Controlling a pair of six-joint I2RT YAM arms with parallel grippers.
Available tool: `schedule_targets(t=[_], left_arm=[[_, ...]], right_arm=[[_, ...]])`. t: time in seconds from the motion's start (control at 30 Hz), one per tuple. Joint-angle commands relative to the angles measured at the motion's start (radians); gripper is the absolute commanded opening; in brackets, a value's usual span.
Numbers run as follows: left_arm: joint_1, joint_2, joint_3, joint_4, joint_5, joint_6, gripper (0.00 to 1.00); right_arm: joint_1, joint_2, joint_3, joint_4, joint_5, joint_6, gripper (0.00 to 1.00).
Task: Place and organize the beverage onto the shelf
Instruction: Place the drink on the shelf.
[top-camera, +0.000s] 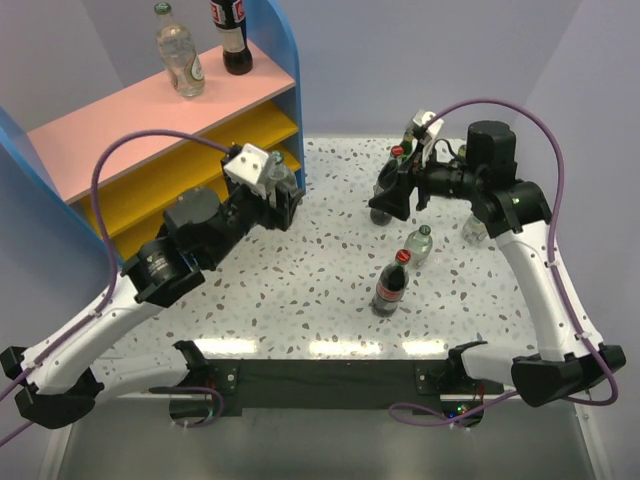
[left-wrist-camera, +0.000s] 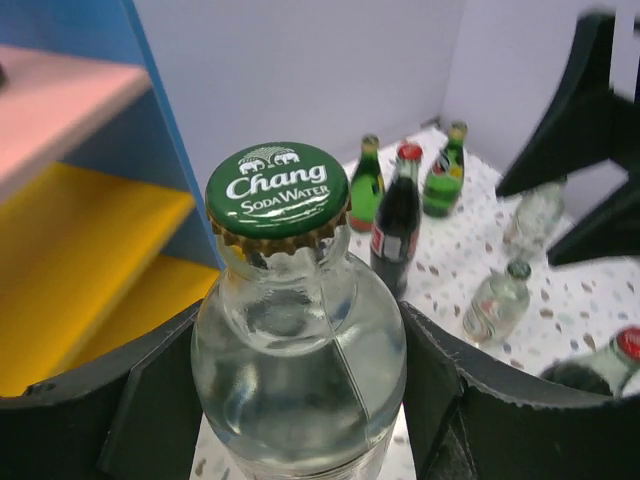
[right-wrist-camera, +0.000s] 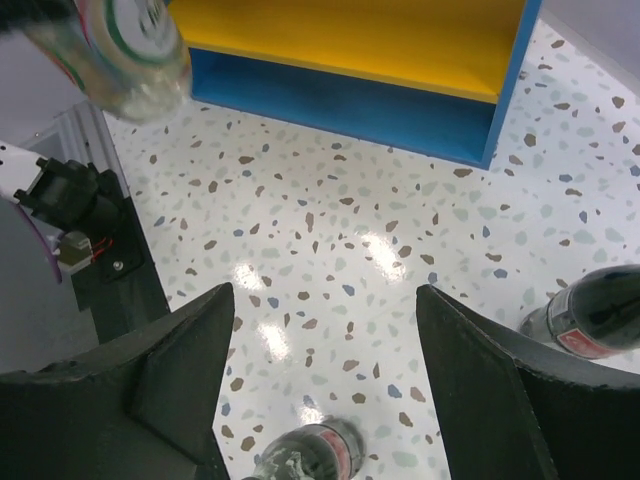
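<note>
Seen from above, the shelf (top-camera: 150, 120) stands at the far left of the speckled table (top-camera: 300, 290). On its pink top board a clear bottle (top-camera: 180, 55) with a green cap and a cola bottle (top-camera: 233, 40) stand upright, near each other. The left gripper (top-camera: 283, 198) sits just beside the shelf's right blue panel, level with the yellow boards, and its jaws are clamped on the held bottle (top-camera: 277, 170), which is clear glass with a green cap. The right gripper (top-camera: 388, 198) hovers over the bottles on the right half of the table. Nearer the arms, a red-capped bottle (top-camera: 390, 287) and a small clear one (top-camera: 418, 244) stand free, close together.

In the left wrist view, the held bottle stands upright between two black fingers (left-wrist-camera: 110, 400) that press on its sides. The cap reads Chang Soda Water. The yellow boards lie to its left. Beyond it on the table stand two green glass bottles (left-wrist-camera: 366, 185) with a dark cola between them.

In the right wrist view, the jaws are wide apart, with only speckled table between the two pads (right-wrist-camera: 150, 380). A red-labelled bottle (right-wrist-camera: 305, 455) shows at the bottom edge, just below the gap. Another dark bottle (right-wrist-camera: 590, 315) shows at the right edge. The shelf's lowest yellow board and blue base run across the top.
</note>
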Motion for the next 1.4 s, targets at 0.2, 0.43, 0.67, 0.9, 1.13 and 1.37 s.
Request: schedule_targets(t=[0.2,0.43,0.67,0.9,1.13,1.37], left_arm=[[0.192,0.187,0.433,-0.025,0.007,0.073,0.0],[0.247,0.328,0.709,-0.081,-0.048,0.1,0.0],[0.345,0.393,0.846,-0.111,-0.032,0.064,0.0],[0.45,0.469,0.996,-0.132,-0.024,0.061,0.0],[0.576,0.535,1.059,-0.143,0.027,-0.008,0.0],[0.623,0.566,1.039,-0.144,0.083,-0.038,0.0]], right_arm=[[-0.018,-0.012,-0.018,0.029,-0.025,0.027,0.77],[-0.016,-0.015,-0.032,0.02,-0.028,0.024,0.77],[-0.021,-0.006,-0.03,0.023,-0.03,0.028,0.77],[-0.019,0.002,-0.021,0.031,-0.039,0.042,0.77],[-0.021,-0.003,-0.022,0.033,-0.042,0.045,0.77],[-0.019,-0.007,-0.033,0.033,-0.042,0.047,0.77]])
